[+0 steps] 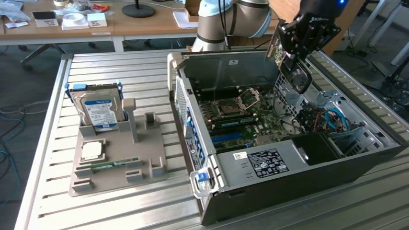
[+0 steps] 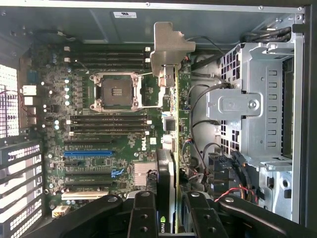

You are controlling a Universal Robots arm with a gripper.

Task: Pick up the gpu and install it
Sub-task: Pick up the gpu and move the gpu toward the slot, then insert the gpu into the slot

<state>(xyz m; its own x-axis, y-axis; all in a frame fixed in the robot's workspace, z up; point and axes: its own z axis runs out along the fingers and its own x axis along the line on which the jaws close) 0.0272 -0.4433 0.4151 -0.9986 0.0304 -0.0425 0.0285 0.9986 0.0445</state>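
**GPU lifted, not yet seated**

You have the pick-up done. The gpu (image 1: 298, 75) is off the tabletop (image 1: 128, 67) and hangs above the open case (image 1: 288, 191). The jaws are closed on it, one on each face of the card, which the wrist view shows plainly.

The install is what you have left. The card hangs clear of the motherboard (image 2: 99, 124). In the wrist view it lies edge-on over the side of the board, between the slots and the drive cage (image 2: 247, 109). By my reading it is not lined up with any slot. The blue slot (image 2: 86, 153) and the black ones beside it stand bare.

On the exterior view's left, the grey holder (image 1: 121, 158) on the tabletop carries the hard drive (image 1: 99, 112) and the RAM stick (image 1: 115, 165), well apart from the case.

The card itself is a thin green board with a black cooler on one face and a silver bracket (image 2: 166, 47) at one end. In the exterior view it is held upright, cooler face showing.
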